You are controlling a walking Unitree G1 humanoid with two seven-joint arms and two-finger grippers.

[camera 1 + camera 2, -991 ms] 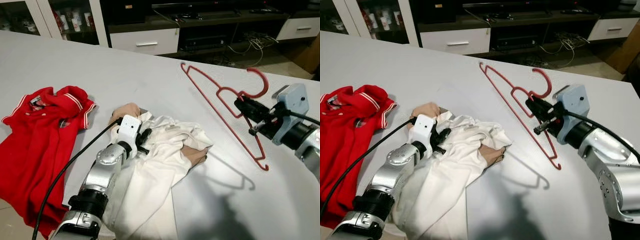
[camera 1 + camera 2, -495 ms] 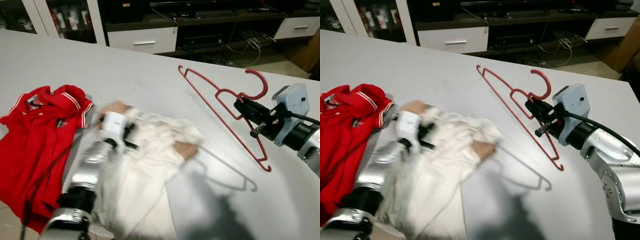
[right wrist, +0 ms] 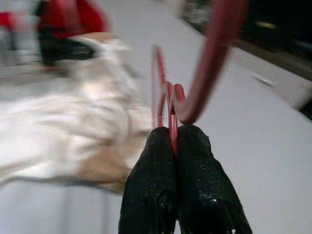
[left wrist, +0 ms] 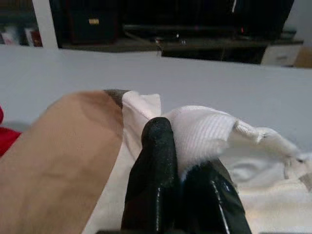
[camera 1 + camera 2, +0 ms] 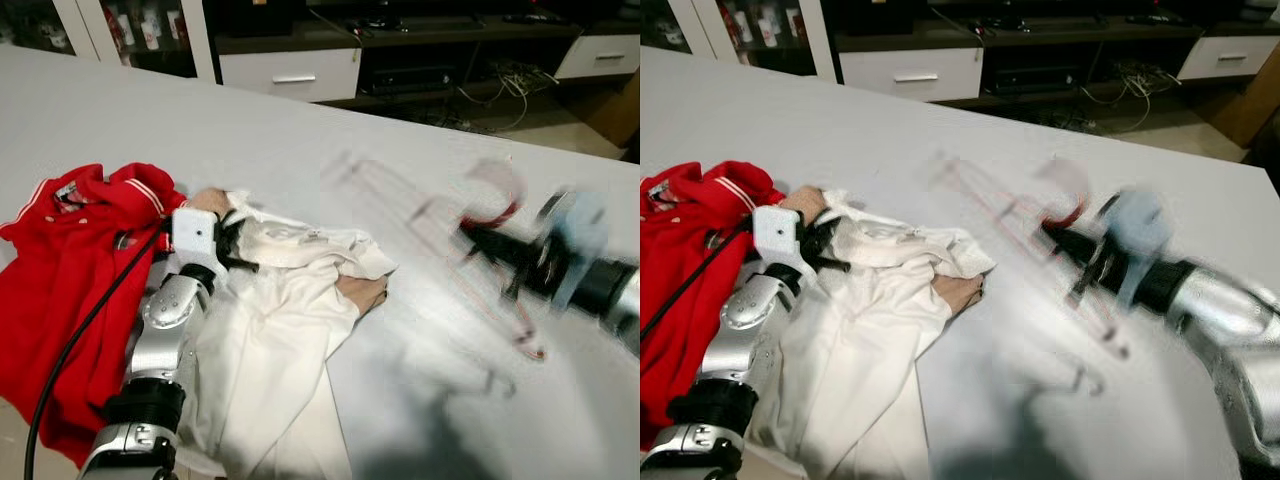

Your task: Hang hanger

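red hanger [image 3: 171,114] pinched between right jaws

Right gripper [image 5: 487,240] and red hanger [image 5: 490,215] smeared by motion blur in head views; red shirt [image 5: 60,290] cut by frame edge.

We find no legible text, label, brand, number or sign in these views. The red polo shirt [image 5: 70,270] carries a small patch at its collar, but its marking is too small for us to read. The items in the glass cabinet [image 5: 130,25] are likewise unreadable.
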